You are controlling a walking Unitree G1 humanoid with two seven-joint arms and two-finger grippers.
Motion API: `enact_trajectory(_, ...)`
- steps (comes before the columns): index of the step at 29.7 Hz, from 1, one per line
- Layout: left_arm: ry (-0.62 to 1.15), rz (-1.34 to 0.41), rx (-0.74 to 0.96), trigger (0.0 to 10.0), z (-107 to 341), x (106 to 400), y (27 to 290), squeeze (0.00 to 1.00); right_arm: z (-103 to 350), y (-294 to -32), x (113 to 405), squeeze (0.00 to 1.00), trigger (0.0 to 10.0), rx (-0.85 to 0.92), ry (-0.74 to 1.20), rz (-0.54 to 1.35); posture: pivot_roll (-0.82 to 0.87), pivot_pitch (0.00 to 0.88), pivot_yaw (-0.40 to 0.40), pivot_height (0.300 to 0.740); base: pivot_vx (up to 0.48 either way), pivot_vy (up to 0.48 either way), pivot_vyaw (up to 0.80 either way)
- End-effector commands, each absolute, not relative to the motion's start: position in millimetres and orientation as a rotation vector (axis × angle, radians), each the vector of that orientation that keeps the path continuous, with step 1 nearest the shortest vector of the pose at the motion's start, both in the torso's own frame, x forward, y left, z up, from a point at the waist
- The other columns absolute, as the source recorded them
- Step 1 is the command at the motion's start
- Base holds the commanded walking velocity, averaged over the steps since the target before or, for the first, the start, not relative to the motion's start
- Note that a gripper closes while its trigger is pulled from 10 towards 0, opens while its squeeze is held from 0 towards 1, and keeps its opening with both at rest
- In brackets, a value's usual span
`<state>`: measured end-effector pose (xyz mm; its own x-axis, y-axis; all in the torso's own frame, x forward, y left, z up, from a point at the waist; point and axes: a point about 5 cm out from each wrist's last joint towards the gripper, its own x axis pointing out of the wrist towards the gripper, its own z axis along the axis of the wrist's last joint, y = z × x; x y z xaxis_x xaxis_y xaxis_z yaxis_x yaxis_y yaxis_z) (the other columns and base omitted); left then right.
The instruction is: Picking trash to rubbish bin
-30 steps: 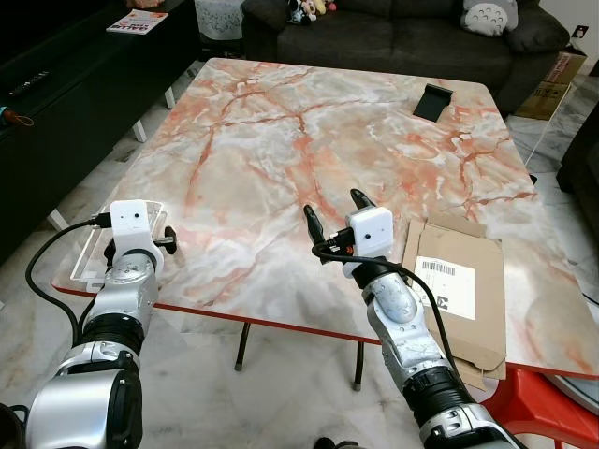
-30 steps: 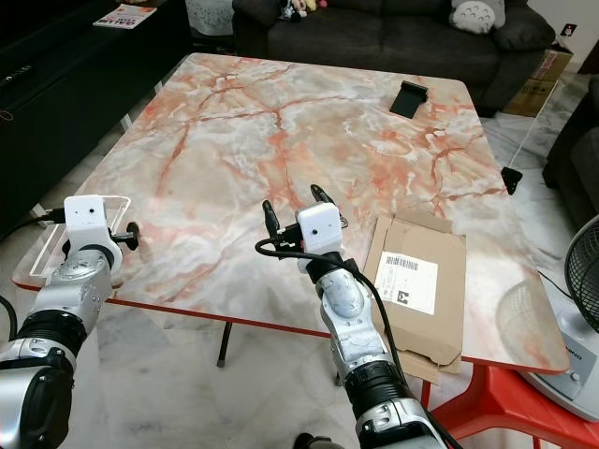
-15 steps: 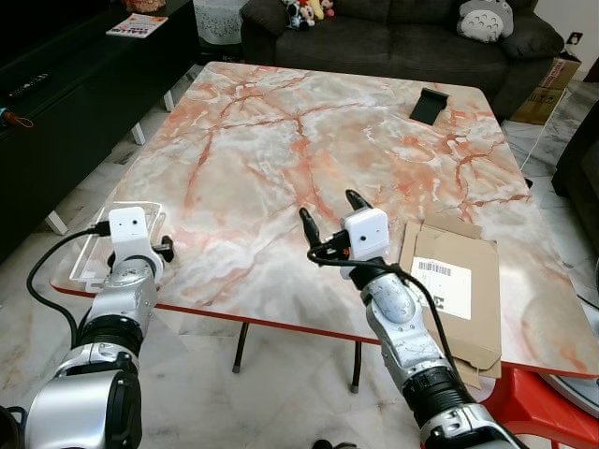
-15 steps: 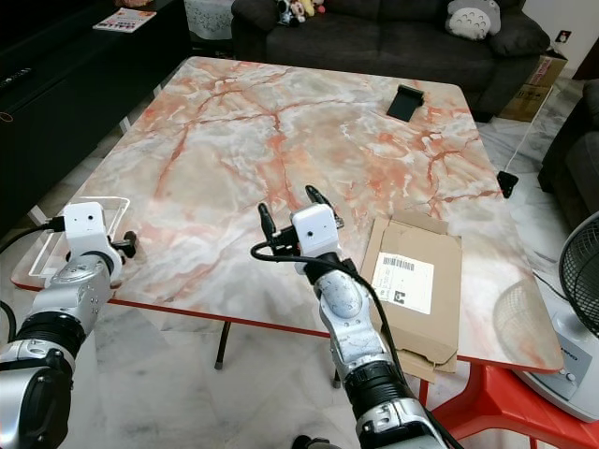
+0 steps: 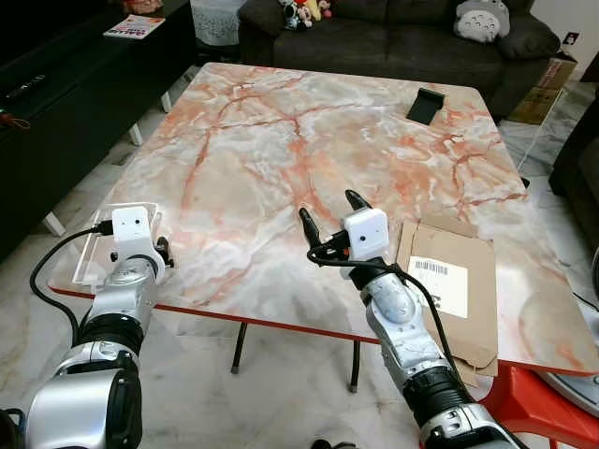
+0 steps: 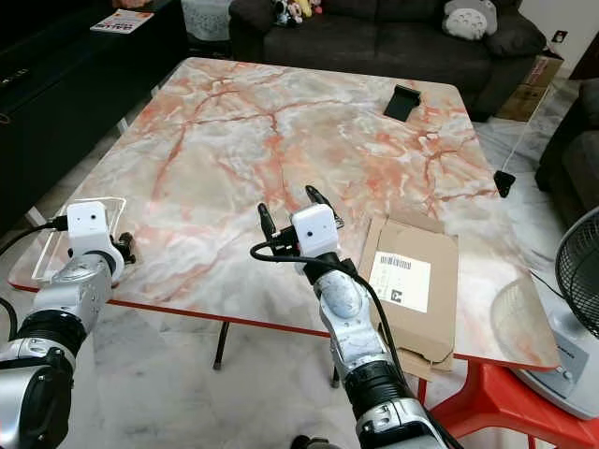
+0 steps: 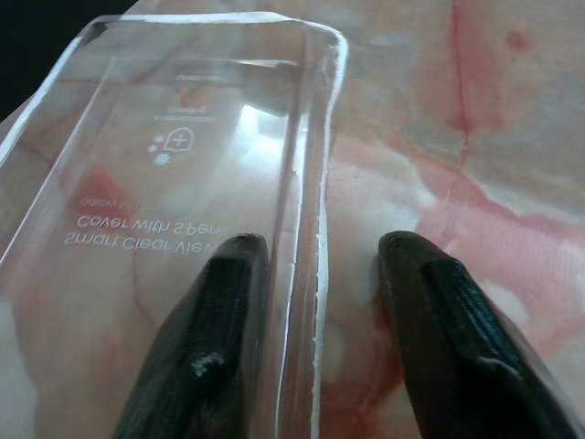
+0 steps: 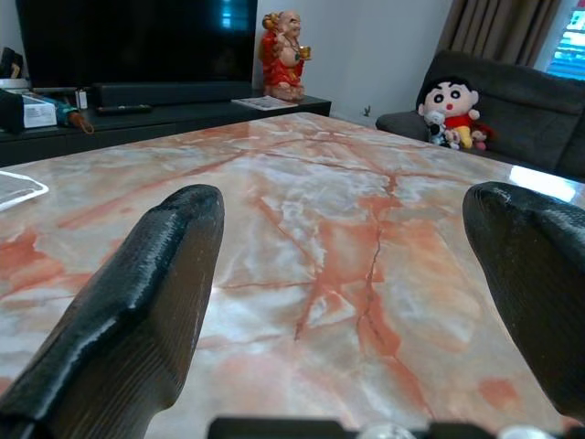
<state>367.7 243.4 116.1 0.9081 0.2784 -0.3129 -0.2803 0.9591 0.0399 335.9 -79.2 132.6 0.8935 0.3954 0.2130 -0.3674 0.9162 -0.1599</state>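
Note:
A clear plastic package tray point(image 5: 94, 251) lies on the near left corner of the marble table point(image 5: 281, 140). My left gripper point(image 7: 315, 279) is at that corner, open, with its two black fingers point(image 7: 228, 283) straddling the rim of the tray point(image 7: 183, 137); one finger lies on the tray's side and the other over bare marble. A flattened cardboard box point(image 5: 449, 281) with a white label rests at the near right edge. My right gripper point(image 5: 329, 210) hovers open over the table's front middle, left of the cardboard, holding nothing.
A black phone stand point(image 5: 430, 103) sits at the table's far right. A dark sofa point(image 5: 393, 33) with plush toys runs along the back, and a dark TV cabinet point(image 5: 56, 84) lines the left. A fan point(image 6: 576, 281) and a red stool point(image 5: 538, 398) stand at the right.
The whole view has shifted slightly. My left gripper has edged a little lower at the tray's rim. The right gripper stays almost where it was, still open.

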Motion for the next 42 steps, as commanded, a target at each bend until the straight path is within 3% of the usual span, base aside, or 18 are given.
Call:
enact_trajectory(1, 0.386, 0.290, 0.008, 0.0, 106, 364, 244, 0.00, 135, -81, 336, 0.00, 10.0, -0.118, -0.246, 0.389, -0.12, 0.088, -0.073, 0.740, 0.000, 0.000, 0.00)
enact_trajectory(22, 0.334, 0.255, -0.008, 0.0, 114, 371, 227, 0.00, 136, -78, 339, 0.00, 10.0, -0.106, -0.248, 0.381, -0.10, 0.076, -0.058, 0.740, 0.000, 0.000, 0.00)
enact_trajectory(30, 0.068, 0.236, 0.083, 0.0, 142, 378, 201, 0.00, 139, -77, 343, 0.00, 10.0, -0.091, -0.259, 0.360, -0.08, 0.053, -0.042, 0.740, 0.000, 0.000, 0.00)
enact_trajectory(31, 0.030, 0.227, 0.110, 10.0, 145, 378, 196, 0.00, 141, -78, 344, 0.00, 10.0, -0.091, -0.265, 0.338, -0.07, 0.044, -0.035, 0.740, 0.000, 0.000, 0.00)
enact_trajectory(36, -0.131, 0.184, 0.213, 10.0, 156, 374, 169, 0.00, 151, -86, 350, 0.00, 10.0, -0.080, -0.302, 0.248, -0.09, 0.024, -0.015, 0.740, 0.000, 0.000, 0.00)
enact_trajectory(42, -0.245, 0.153, 0.338, 10.0, 167, 372, 158, 0.00, 159, -95, 349, 0.00, 10.0, -0.043, -0.353, 0.174, -0.10, 0.000, 0.006, 0.740, 0.000, 0.000, 0.00)
